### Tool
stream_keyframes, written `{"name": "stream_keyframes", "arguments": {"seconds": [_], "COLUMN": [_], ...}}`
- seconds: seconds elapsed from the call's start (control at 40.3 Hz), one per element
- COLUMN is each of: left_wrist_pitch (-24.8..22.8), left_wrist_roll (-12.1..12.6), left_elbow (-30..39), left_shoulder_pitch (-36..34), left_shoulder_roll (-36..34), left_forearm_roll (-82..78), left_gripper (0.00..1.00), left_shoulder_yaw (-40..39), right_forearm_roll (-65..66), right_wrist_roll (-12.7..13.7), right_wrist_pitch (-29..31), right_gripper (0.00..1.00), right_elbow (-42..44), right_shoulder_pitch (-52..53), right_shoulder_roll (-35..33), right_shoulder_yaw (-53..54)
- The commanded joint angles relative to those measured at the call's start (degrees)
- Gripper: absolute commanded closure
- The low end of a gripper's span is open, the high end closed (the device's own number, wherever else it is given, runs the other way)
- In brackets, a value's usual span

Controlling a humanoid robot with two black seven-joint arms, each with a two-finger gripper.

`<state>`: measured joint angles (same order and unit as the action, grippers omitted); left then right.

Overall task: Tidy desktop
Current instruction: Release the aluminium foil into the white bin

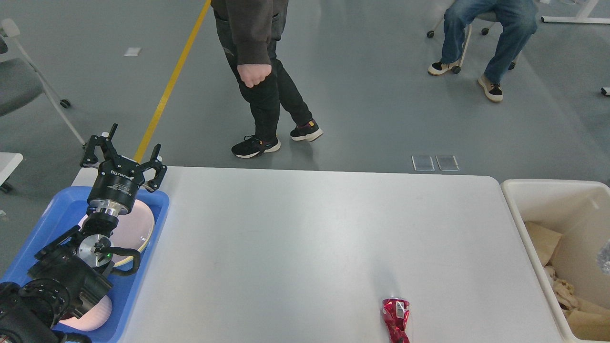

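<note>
The white desktop (305, 238) fills the middle of the head view. A crushed red can (395, 318) lies on it near the front edge, right of centre. My left gripper (125, 151) is open and empty, held above the far end of the blue tray (159, 209) at the table's left side. The tray holds a pale plate (138, 228) and a pink dish (93, 318), partly hidden by my arm. My right gripper is out of view.
A cream bin (529, 190) with crumpled brown paper (543, 240) stands at the table's right end; a silvery scrap (605, 257) shows at its right edge. A person (257, 71) walks on the floor behind the table. Another sits at the back right (486, 28).
</note>
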<state>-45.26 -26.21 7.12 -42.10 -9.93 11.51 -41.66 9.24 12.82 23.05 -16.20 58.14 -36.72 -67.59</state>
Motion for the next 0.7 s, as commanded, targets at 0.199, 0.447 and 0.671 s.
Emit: {"name": "stream_keyframes", "arguments": {"seconds": [0.199, 0.447, 0.671], "left_wrist_pitch": [0.0, 0.0, 0.0], "left_wrist_roll": [0.0, 0.0, 0.0], "left_elbow": [0.0, 0.0, 0.0], "left_shoulder_pitch": [0.0, 0.0, 0.0], "left_shoulder_roll": [0.0, 0.0, 0.0], "left_forearm_roll": [0.0, 0.0, 0.0], "left_gripper": [0.04, 0.04, 0.04], "left_shoulder_yaw": [0.0, 0.0, 0.0], "right_forearm_roll": [0.0, 0.0, 0.0], "right_wrist_roll": [-0.1, -0.1, -0.1], "right_wrist_pitch": [-5.0, -7.0, -11.2], "right_gripper": [1.0, 0.66, 0.19], "right_elbow": [3.2, 3.3, 3.2], "right_shoulder_pitch": [-5.8, -6.0, -7.8], "right_shoulder_roll": [1.7, 1.7, 1.7], "right_shoulder_yaw": [1.0, 1.5, 4.2]}}
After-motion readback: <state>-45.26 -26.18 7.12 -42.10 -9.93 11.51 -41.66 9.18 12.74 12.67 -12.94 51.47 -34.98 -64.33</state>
